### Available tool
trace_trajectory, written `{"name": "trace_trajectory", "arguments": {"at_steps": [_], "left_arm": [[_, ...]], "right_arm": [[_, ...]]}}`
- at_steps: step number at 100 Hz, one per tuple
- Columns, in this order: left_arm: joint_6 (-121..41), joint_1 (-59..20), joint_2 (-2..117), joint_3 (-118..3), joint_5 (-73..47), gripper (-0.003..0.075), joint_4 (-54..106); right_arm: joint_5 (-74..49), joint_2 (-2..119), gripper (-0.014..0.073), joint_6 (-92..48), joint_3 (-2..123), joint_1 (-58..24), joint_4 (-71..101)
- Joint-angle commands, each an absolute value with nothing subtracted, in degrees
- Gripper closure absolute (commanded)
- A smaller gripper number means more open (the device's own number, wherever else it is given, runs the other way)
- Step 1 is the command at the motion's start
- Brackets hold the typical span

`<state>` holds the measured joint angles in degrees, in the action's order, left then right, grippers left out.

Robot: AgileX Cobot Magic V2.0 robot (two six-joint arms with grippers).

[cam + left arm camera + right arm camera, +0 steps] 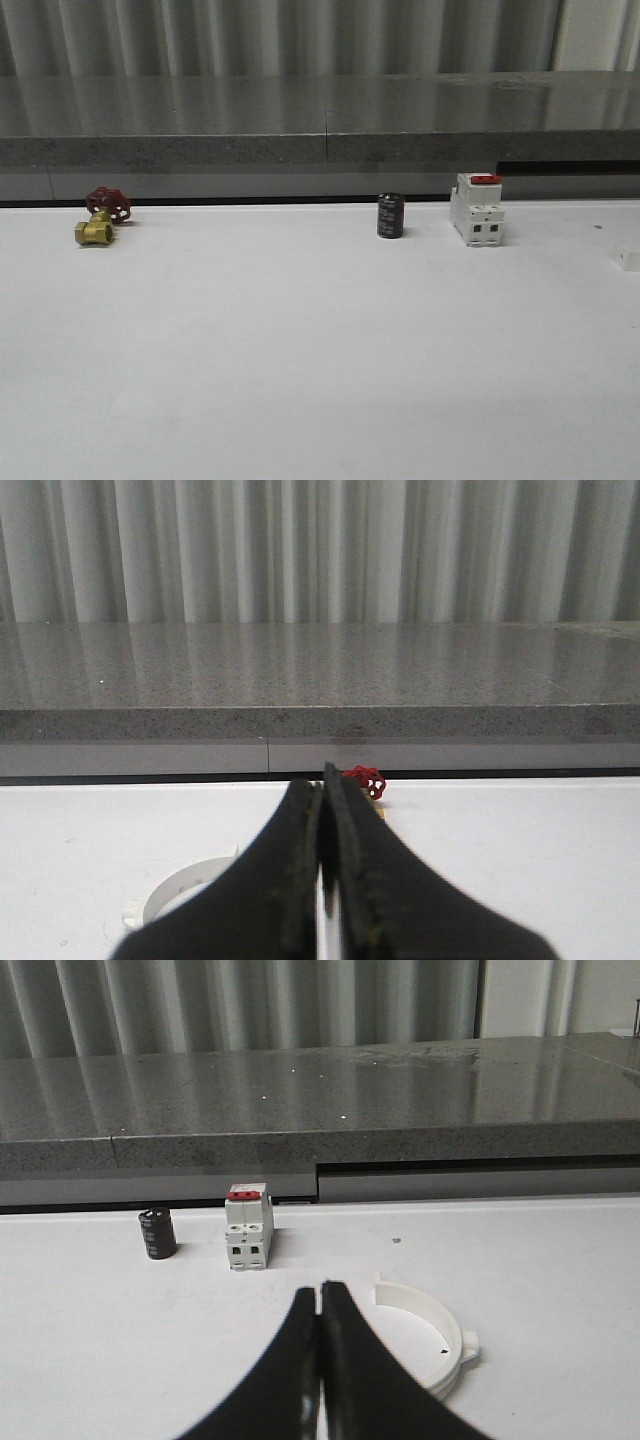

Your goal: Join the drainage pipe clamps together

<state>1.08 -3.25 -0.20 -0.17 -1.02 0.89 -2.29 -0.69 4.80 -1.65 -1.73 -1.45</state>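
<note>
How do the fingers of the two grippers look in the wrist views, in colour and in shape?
The left gripper has black fingers, broad at the base and narrowing to thin tips, with faint yellowish marks along the inner edges. The right gripper has the same black, tapering fingers, smooth and curved outward toward the base. No cables or labels are visible.

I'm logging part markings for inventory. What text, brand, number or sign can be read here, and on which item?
None can be read.
Capacitor: the sleeve may carry print, too blurred to read.
Breaker: no legible marking on the body or red switch.
Valve: no lettering visible.
Clamps: plain white.
</note>
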Motion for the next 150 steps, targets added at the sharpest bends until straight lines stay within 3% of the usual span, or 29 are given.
{"name": "trace_trajectory", "arguments": {"at_steps": [1,41,58,105,139,150], "left_arm": [[1.1,-3.5,-2.0,2.4,3.5,0.0741,1.0],[1.1,-3.5,-2.0,1.7,3.6,0.0741,0.7],[1.1,-3.5,-0.4,-4.1,1.1,0.0741,2.0],[1.1,-3.5,29.8,-38.6,-33.9,0.0741,3.0],[1.1,-3.5,40.7,-41.5,-35.5,0.0737,2.7],[1.1,-3.5,41.0,-41.5,-35.6,0.0647,2.8]], "right_arm": [[2.4,-1.6,0.0659,4.4,-0.5,-1.4,-1.4],[2.4,-1.6,0.0659,4.4,-0.5,-1.4,-1.4],[2.4,-1.6,0.0659,4.4,-0.5,-1.4,-1.4],[2.4,-1.6,0.0659,4.4,-0.5,-1.4,-1.4],[2.4,-1.6,0.0659,4.4,-0.5,-1.4,-1.4],[2.4,-1.6,0.0659,4.4,-0.5,-1.4,-1.4]]}}
